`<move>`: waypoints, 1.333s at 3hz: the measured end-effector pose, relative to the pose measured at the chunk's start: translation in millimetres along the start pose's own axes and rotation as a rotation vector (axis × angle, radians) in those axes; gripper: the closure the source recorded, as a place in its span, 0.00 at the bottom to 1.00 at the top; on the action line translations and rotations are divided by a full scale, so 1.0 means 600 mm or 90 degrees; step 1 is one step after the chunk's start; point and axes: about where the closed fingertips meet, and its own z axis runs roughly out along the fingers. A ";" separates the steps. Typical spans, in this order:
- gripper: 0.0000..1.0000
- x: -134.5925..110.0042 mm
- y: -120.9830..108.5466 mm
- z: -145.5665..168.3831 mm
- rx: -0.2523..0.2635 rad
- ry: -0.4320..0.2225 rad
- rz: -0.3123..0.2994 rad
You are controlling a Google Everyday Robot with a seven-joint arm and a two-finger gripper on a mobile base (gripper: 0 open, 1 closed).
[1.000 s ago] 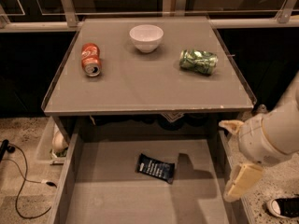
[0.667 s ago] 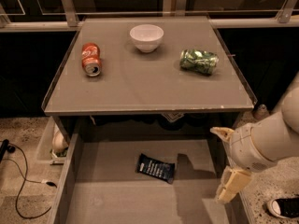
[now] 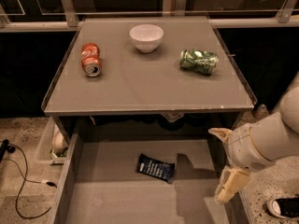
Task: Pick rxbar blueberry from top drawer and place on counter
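The rxbar blueberry (image 3: 155, 168), a dark navy wrapper with white lettering, lies flat on the bottom of the open top drawer (image 3: 117, 204), near its middle. The counter (image 3: 140, 85) is above the drawer. My gripper (image 3: 217, 166) is at the right, over the drawer's right wall, to the right of the bar and apart from it. Its two cream fingers (image 3: 231, 186) are spread open and hold nothing.
On the counter stand a white bowl (image 3: 146, 37), a red soda can (image 3: 91, 59) lying on its side at the left, and a crushed green can (image 3: 199, 61) at the right. A cable (image 3: 21, 181) lies on the floor at the left, a shoe (image 3: 285, 207) at the right.
My arm and gripper have moved left and a little down, from beside the drawer to over its right wall. The bar and the counter objects have not moved.
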 end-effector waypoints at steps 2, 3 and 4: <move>0.00 -0.019 -0.021 0.120 -0.002 -0.104 0.044; 0.00 -0.035 -0.033 0.163 0.007 -0.147 0.065; 0.00 -0.047 -0.036 0.212 0.015 -0.160 0.080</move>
